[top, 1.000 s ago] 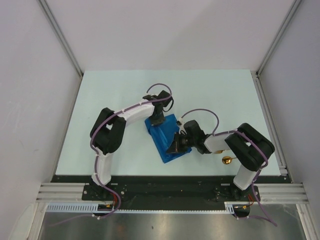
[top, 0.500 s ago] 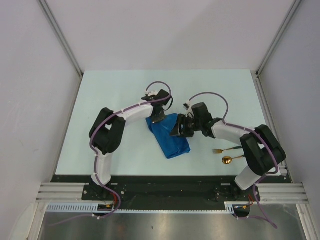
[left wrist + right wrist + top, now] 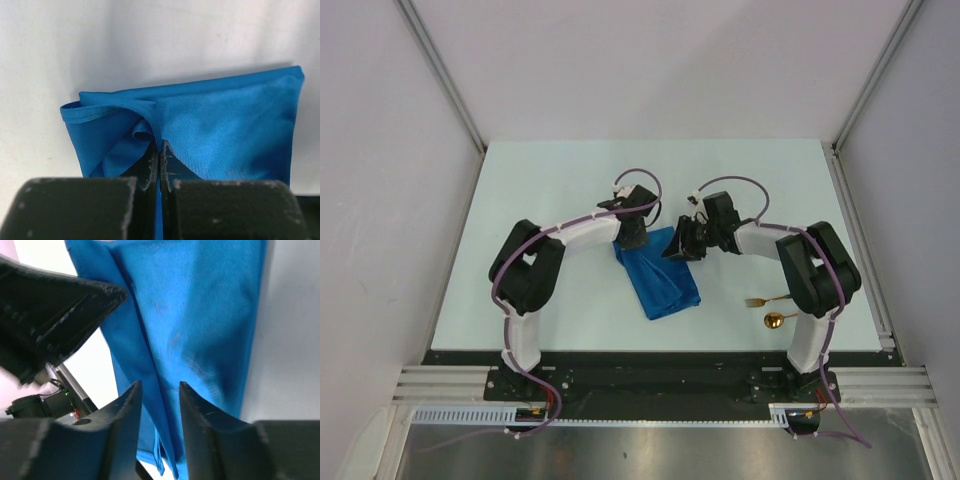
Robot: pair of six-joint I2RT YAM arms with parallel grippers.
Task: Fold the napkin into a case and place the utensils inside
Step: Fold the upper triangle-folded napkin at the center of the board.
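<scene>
The blue napkin (image 3: 660, 278) lies folded into a narrow oblong case in the middle of the table. My left gripper (image 3: 633, 239) is at its far left corner, shut on a pinch of the cloth (image 3: 159, 146). My right gripper (image 3: 678, 249) hovers over the far right edge. Its jaws stand apart above the napkin (image 3: 200, 315), and nothing is pinched between the fingertips (image 3: 134, 392). The utensils lie on the table to the right, by the right arm's base: the gold-headed fork (image 3: 766, 300) and, nearer, the spoon (image 3: 779, 320).
The left gripper's dark body (image 3: 60, 310) fills the upper left of the right wrist view, close to my right fingers. Metal rails (image 3: 860, 240) run along the table's right side, and white walls enclose it.
My right gripper has let go, opened and moved from the napkin's near end to its far right edge, uncovering the fork. The napkin lies flatter. The left gripper keeps its grip.
</scene>
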